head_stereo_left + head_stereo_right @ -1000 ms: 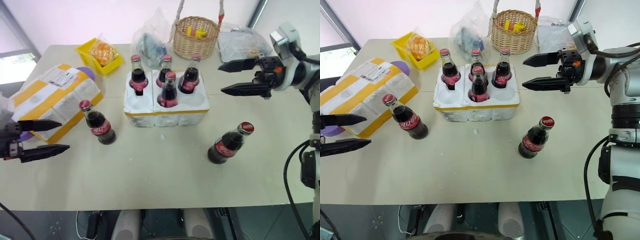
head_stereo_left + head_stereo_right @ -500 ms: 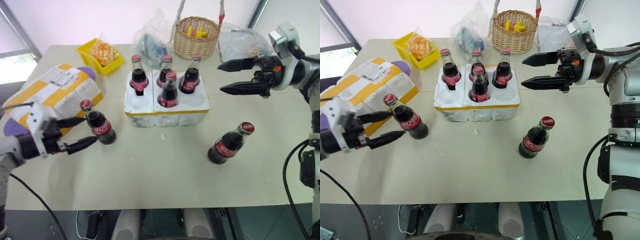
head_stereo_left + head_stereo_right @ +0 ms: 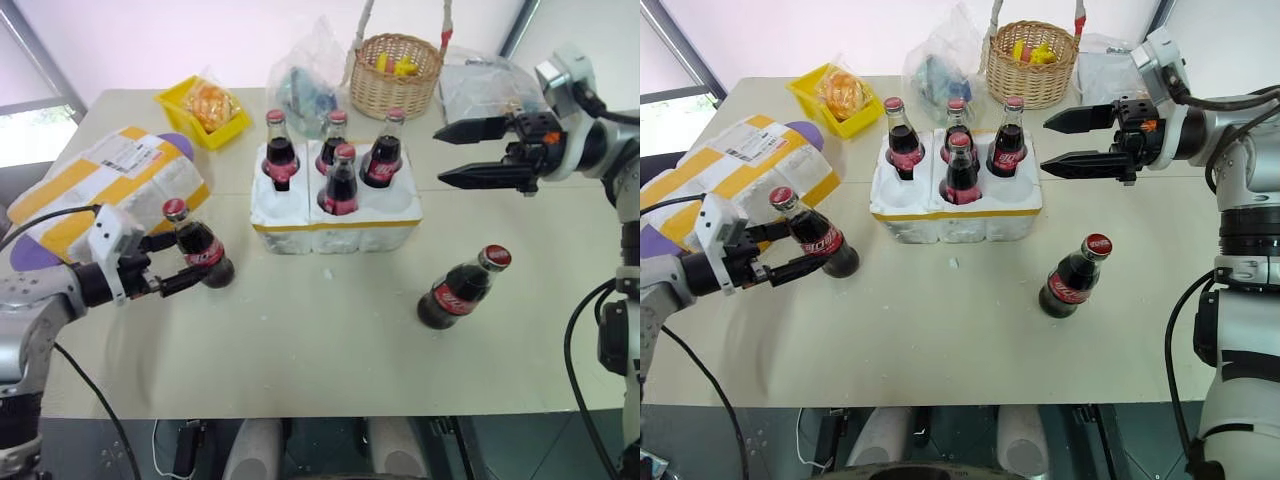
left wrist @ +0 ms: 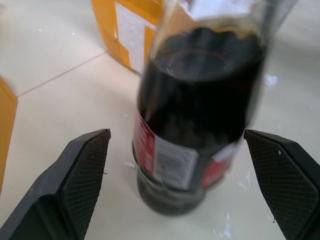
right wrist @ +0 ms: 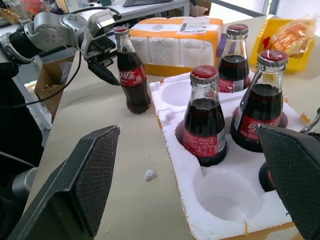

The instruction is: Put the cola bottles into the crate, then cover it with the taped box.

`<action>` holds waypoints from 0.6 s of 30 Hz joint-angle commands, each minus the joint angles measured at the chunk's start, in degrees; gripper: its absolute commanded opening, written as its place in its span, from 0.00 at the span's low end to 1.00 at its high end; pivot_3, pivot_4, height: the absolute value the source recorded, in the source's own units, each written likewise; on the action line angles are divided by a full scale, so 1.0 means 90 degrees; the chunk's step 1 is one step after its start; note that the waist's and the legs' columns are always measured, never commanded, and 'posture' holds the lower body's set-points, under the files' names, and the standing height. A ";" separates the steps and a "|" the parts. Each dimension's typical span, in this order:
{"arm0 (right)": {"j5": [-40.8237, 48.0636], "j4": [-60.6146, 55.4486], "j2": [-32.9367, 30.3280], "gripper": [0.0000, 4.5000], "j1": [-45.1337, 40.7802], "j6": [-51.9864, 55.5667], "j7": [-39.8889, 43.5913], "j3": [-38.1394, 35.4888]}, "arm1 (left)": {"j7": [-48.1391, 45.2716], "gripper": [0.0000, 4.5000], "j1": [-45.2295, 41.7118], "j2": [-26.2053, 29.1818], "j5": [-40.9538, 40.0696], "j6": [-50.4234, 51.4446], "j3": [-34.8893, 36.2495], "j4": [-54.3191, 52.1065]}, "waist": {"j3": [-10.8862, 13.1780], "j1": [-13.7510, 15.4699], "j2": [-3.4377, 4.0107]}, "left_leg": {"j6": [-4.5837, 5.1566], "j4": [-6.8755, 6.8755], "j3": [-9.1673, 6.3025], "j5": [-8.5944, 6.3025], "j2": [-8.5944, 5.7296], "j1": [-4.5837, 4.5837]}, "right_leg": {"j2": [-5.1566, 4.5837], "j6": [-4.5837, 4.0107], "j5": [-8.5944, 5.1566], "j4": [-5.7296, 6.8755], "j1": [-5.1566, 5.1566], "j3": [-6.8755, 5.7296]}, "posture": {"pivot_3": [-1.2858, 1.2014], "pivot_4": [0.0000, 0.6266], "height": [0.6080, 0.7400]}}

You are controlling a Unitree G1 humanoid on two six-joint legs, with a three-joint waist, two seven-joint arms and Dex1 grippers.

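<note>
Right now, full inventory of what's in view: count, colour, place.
cola bottles: six, dark with red caps; four in the crate, one standing left of it, one to its front right.
crate: one, white foam, yellow band, table centre.
taped box: one, white with yellow tape, left.
yellow bin: one, far left, holding a bag.
wicker basket: one, tan, far centre.
plastic bags: clear, far edge.
table: one, beige.
left gripper: open, straddling the left bottle.
right gripper: open, raised right of the crate.
</note>
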 commanded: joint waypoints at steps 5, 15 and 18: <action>0.0132 -0.0262 -0.0013 1.00 -0.0073 0.0018 -0.0059 -0.0204 | -0.0041 0.81 -0.0316 -0.0050 -0.0139 -0.0090 -0.0158 0.0179 | 0.0000 -0.0024 0.0000 | 0.0000 -0.0002 0.0000 0.0000 0.0000 0.0001 | 0.0000 0.0000 0.0000 0.0000 -0.0001 0.0000 | 0.52 0.24 0.98; 0.0133 -0.0368 -0.0147 1.00 -0.0001 -0.0002 0.0090 -0.0170 | -0.0848 0.61 -0.0695 0.1104 -0.1380 0.1268 0.0197 -0.0501 | 0.0002 -0.0003 -0.0002 | 0.0000 -0.0004 -0.0003 0.0000 0.0000 -0.0005 | 0.0001 0.0000 0.0000 -0.0004 -0.0005 0.0000 | 0.52 0.24 0.98; 0.0077 -0.0277 -0.0135 1.00 -0.0080 -0.0051 0.0088 -0.0139 | -0.1138 0.61 -0.1589 0.1482 -0.1842 0.1751 0.0059 -0.0372 | 0.0002 0.0035 -0.0003 | 0.0000 0.0000 -0.0005 0.0000 0.0000 -0.0007 | 0.0001 0.0000 0.0000 -0.0005 -0.0003 -0.0001 | 0.52 0.24 0.98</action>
